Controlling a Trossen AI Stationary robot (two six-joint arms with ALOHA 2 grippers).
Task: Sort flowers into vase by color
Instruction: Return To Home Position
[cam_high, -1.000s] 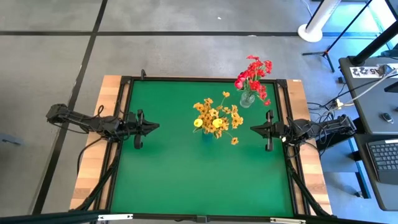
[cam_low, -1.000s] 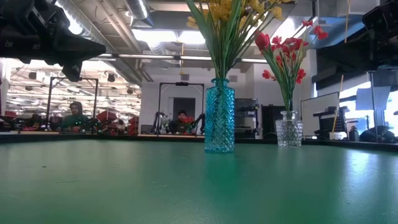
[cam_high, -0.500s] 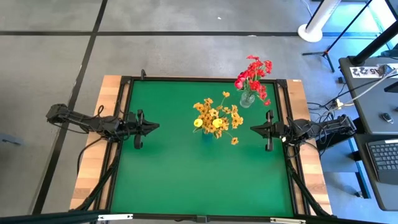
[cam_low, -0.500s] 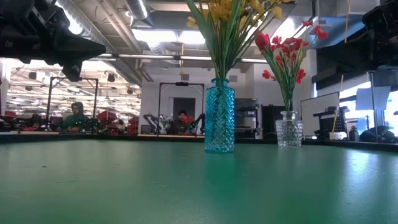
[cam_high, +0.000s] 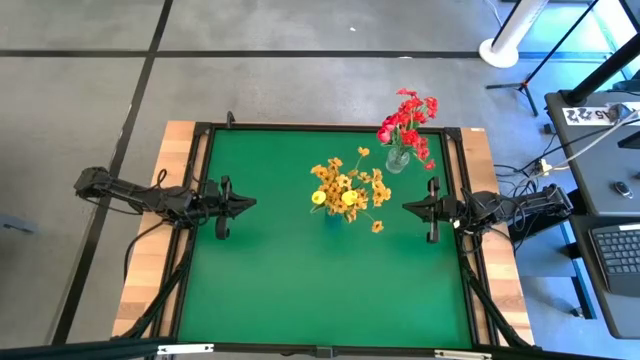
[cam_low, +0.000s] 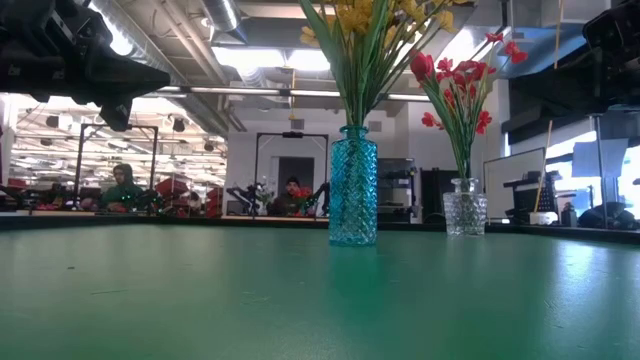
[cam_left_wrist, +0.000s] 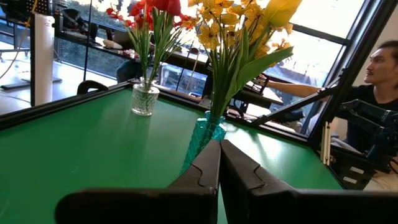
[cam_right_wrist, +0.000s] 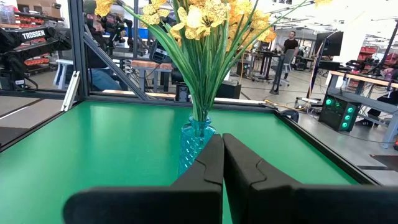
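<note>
Yellow flowers are packed in the blue vase at the middle of the green table, and red flowers in the clear vase near its far right corner. The left gripper and right gripper are parked at opposite edges, jaws pressed together.

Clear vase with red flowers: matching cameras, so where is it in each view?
High view: clear vase near the green table's upper right corner.
Low view: clear vase right of the blue vase.
Left wrist view: clear vase beyond the blue vase.
Right wrist view: not in it.
Shared landmark: the blue vase of yellow flowers.
</note>
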